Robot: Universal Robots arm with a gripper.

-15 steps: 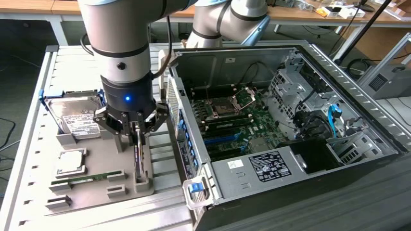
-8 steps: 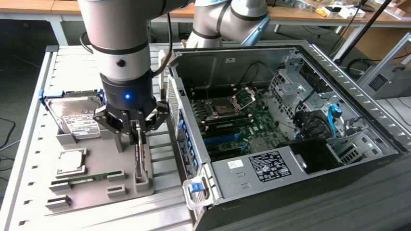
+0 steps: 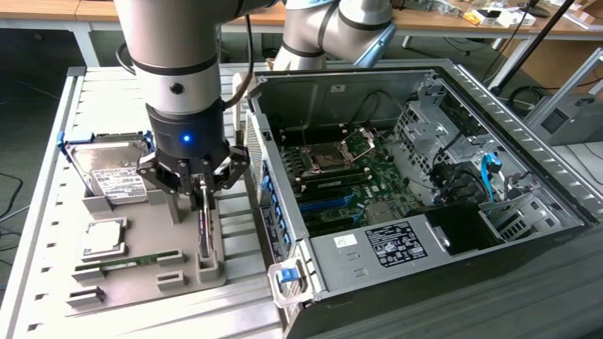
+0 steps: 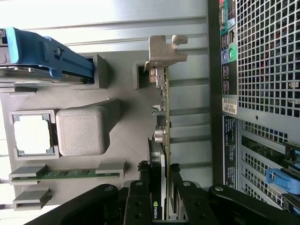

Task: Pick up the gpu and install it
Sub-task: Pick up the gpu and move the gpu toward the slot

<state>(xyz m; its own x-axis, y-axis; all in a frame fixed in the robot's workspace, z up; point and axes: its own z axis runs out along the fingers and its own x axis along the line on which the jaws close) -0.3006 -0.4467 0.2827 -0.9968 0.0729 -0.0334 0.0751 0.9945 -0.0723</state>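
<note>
gpu (image 4: 161, 136): upright on edge in slot at grey holder tray's (image 3: 141, 219) edge nearest open computer case (image 3: 396, 176). gripper (image 4: 161, 208): fingers narrow, clamped on both faces of card. Elsewhere in tray: hard drive (image 3: 113, 173), memory stick (image 3: 127, 263).

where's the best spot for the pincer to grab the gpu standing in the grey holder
The upper long edge of the gpu, likely mid-length, away from its metal bracket, coming straight down from above. It stands on edge in the grey holder, so both flat faces are free to pinch.
</note>
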